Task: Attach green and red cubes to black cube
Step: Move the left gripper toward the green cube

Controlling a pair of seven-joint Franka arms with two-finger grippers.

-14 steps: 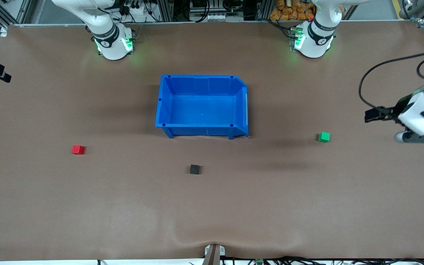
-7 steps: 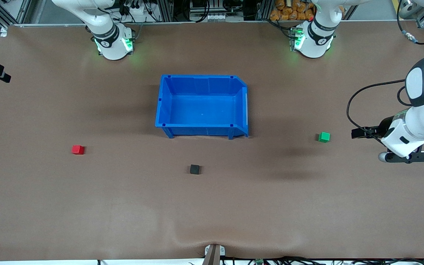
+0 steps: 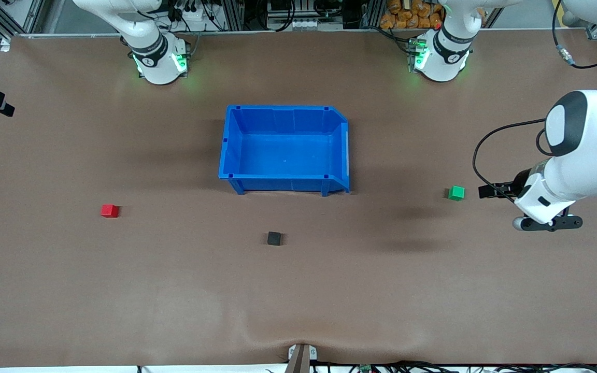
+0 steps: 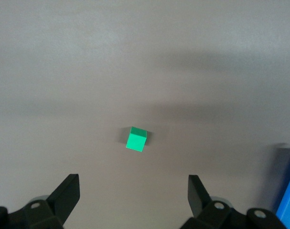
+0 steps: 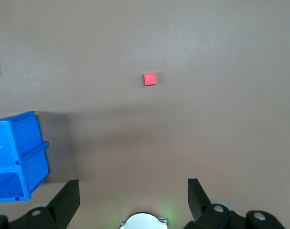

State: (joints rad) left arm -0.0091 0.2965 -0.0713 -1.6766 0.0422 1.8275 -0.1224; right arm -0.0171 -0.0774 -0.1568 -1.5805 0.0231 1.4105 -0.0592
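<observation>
The black cube (image 3: 274,238) sits at the blue bin's (image 3: 284,183) six o'clock, red cube (image 3: 109,211) toward our right arm's end, green cube (image 3: 456,193) toward our left's. Our left gripper (image 4: 130,198) hangs spread wide just beside the green cube; our right gripper (image 5: 133,198), equally wide, waits high.

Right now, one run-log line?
left gripper: open, over table beside green cube | right gripper: open, waiting | red cube, black cube: untouched

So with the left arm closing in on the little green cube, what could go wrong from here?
The open left gripper is up beside the small green cube, not yet around it; a slanted descent could knock it aside. The small matte black cube lies loose on the brown table and may slide when pressed. The small red cube sits toward the right arm's end, needing the open right gripper.
</observation>
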